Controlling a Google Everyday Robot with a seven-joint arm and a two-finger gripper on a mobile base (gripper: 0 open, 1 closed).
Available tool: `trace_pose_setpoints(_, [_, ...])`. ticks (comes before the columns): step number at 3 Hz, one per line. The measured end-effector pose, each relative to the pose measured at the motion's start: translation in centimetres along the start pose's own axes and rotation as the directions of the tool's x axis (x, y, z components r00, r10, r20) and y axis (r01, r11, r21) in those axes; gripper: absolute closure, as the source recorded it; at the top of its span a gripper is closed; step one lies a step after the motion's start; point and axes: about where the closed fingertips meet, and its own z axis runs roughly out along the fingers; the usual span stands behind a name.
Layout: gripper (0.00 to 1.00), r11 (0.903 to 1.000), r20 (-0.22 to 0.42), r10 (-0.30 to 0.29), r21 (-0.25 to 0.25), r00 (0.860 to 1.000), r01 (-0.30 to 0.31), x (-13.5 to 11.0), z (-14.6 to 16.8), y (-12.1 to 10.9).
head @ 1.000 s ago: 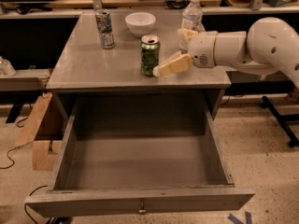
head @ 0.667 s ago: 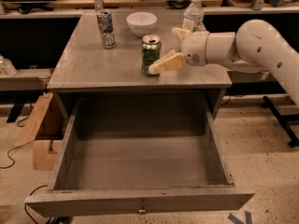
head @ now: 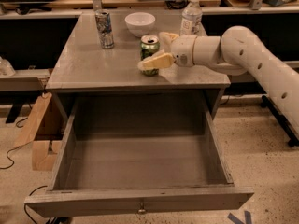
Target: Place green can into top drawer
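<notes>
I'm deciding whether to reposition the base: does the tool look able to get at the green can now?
Probably yes. The tool is open at the green can on the tabletop, one finger in front, the other behind; the bowl and water bottle stand apart behind it.

The arm is a thick, smooth white tube with rounded joints and a slight gloss. A row of small dark round spots runs along its long segment. It narrows to a short white cylindrical wrist bearing one small dark mark. The claw, over the bench at the green can, has two flat, pale yellow, wedge-shaped fingers standing apart.
</notes>
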Motion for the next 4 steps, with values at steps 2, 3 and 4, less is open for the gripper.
trace_pose_setpoints(2, [0.61, 0.9952, 0.105, 0.068, -0.077, 0.992, -0.06, -0.8, 2.8, 2.3])
trace_pose_setpoints(3, [0.84, 0.9893, 0.141, 0.079, -0.133, 0.987, -0.06, -2.8, 2.8, 5.0])
trace_pose_setpoints(4, [1.0, 0.9879, 0.103, 0.084, -0.139, 0.991, -0.069, -5.3, 0.7, 10.6])
